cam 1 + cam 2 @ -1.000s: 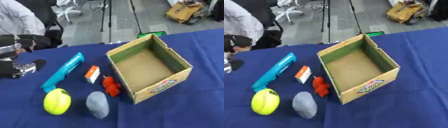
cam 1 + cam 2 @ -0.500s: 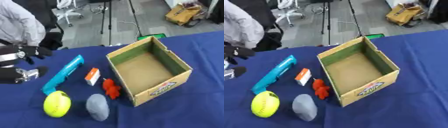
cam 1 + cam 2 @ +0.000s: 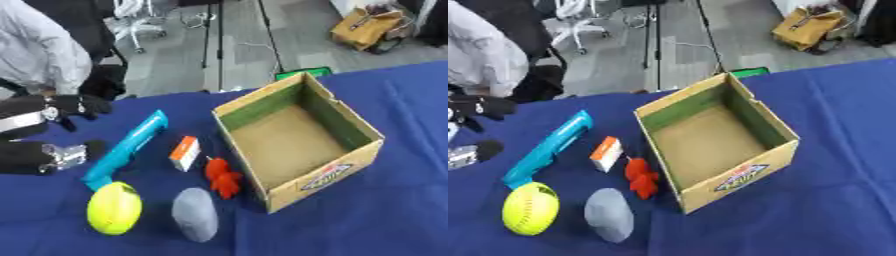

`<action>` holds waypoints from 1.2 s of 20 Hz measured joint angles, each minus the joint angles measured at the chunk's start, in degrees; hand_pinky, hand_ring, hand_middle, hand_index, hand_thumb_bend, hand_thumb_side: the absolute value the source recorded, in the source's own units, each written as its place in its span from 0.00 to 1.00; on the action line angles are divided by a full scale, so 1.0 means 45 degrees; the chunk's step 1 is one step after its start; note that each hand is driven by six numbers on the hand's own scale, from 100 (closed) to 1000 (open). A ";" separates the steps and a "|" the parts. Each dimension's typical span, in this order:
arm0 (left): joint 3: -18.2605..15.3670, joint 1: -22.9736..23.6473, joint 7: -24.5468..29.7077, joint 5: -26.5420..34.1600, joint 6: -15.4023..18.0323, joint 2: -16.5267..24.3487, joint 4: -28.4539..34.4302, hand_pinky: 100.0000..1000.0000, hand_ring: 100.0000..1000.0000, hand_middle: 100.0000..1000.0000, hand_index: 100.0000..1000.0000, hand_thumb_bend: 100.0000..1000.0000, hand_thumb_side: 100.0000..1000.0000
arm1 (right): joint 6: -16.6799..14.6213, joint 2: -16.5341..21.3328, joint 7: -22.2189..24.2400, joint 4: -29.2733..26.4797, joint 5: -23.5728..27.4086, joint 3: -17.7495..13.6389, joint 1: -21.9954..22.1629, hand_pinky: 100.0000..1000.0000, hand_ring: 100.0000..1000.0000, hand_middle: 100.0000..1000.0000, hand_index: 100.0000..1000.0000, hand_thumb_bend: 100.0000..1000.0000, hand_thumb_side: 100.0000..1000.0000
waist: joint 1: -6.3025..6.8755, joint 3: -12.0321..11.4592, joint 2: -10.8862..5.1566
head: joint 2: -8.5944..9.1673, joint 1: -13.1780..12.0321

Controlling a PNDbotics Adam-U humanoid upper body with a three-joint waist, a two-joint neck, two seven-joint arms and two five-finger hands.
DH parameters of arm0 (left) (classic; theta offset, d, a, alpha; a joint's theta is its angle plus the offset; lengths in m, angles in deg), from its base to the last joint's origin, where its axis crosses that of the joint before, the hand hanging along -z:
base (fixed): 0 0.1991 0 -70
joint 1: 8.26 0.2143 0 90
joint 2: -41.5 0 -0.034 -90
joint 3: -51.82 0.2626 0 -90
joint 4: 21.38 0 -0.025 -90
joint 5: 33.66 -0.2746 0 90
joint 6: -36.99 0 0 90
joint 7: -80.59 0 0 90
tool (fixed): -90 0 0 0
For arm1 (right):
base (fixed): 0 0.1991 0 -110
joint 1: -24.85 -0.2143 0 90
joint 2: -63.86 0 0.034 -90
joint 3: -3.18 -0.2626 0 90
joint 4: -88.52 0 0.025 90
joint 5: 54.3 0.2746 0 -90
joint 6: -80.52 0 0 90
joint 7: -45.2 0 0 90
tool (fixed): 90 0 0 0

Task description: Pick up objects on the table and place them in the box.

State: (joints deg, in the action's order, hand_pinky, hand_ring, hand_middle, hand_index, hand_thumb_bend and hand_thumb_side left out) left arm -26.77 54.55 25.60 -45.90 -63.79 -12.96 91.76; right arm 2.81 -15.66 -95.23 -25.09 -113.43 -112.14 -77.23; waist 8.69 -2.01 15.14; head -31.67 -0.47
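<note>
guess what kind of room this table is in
Probably an office or lab workspace: a wheeled office chair and a tripod stand on grey flooring behind the blue-clothed table, plus a tan bag.

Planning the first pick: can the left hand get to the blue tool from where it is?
Probably yes. The left hand sits just left of the blue tool, with only bare tablecloth between them; the yellow ball lies nearer the camera, out of that path.

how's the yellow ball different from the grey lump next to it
The yellow ball is bright and rounder; the grey lump is dull and longer. The ball lies by the blue tool's near end, the lump nearer the box. Both rest on the blue cloth, outside the box.
</note>
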 measured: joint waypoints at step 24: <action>0.0887 0.0013 0.2779 -0.2577 0.1137 -0.0144 -0.0517 0.94 0.97 1.00 1.00 0.46 0.87 | -0.0030 -0.0130 -0.0031 0.0000 0.0144 0.0000 -0.0070 0.88 0.80 0.57 0.60 0.00 0.51 | -0.0003 0.0151 0.0103 | 0.0007 -0.0074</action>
State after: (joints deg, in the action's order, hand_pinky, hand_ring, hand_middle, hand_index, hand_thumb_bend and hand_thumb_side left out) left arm -22.78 54.61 38.11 -57.50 -58.67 -13.61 89.43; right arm 2.67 -16.24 -95.36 -25.09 -112.78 -112.14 -77.55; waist 8.67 -1.33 15.61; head -31.64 -0.81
